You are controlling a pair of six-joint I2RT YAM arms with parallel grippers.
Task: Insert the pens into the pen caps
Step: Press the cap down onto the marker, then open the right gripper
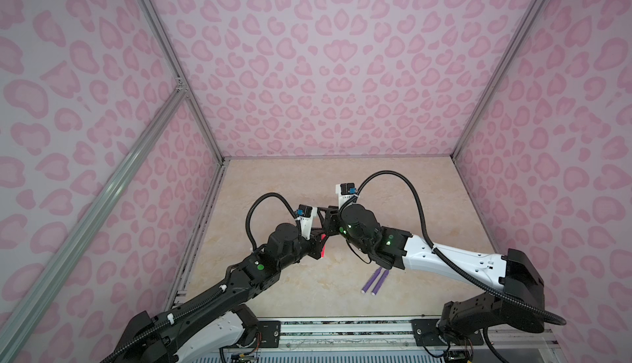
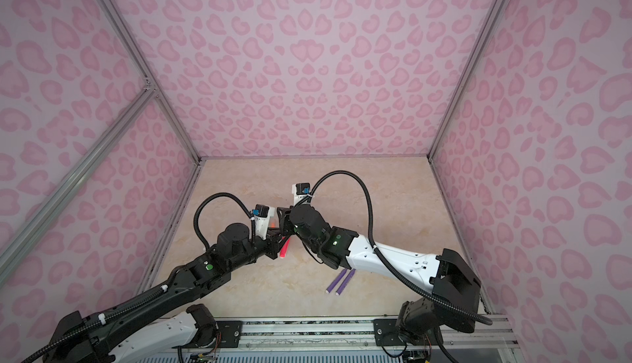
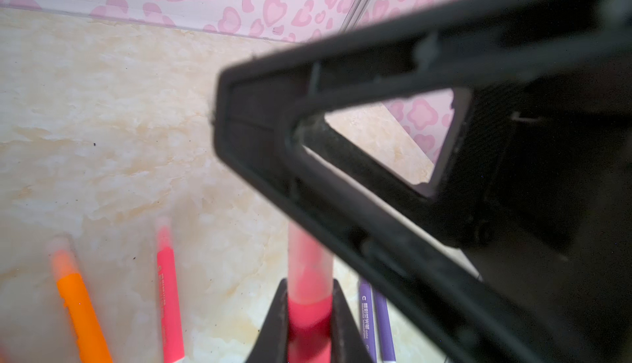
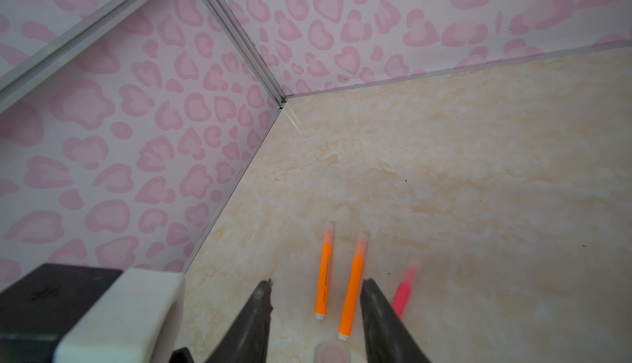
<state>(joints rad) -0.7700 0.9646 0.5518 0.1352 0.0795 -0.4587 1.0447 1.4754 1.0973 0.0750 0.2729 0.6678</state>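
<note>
My left gripper [image 3: 309, 286] is shut on a pink-red pen [image 3: 309, 313] that points away from it, with a clear pen cap [image 3: 309, 258] over the tip. Both top views show this pen [image 1: 324, 249] [image 2: 285, 248] hanging above the table's middle. My right gripper [image 4: 316, 284] meets it there, open; the round end of the cap [image 4: 332, 352] shows between its spread jaws. On the table below lie two capped orange pens [image 4: 325, 272] [image 4: 352, 293] and a capped pink-red pen [image 4: 405, 289]. Two purple pens [image 1: 374, 281] lie side by side nearer the front.
Pink patterned walls close in the beige marbled table [image 1: 427, 207] on three sides. A metal rail [image 1: 342, 330] with both arm bases runs along the front edge. The right arm's finger [image 3: 376, 207] fills much of the left wrist view.
</note>
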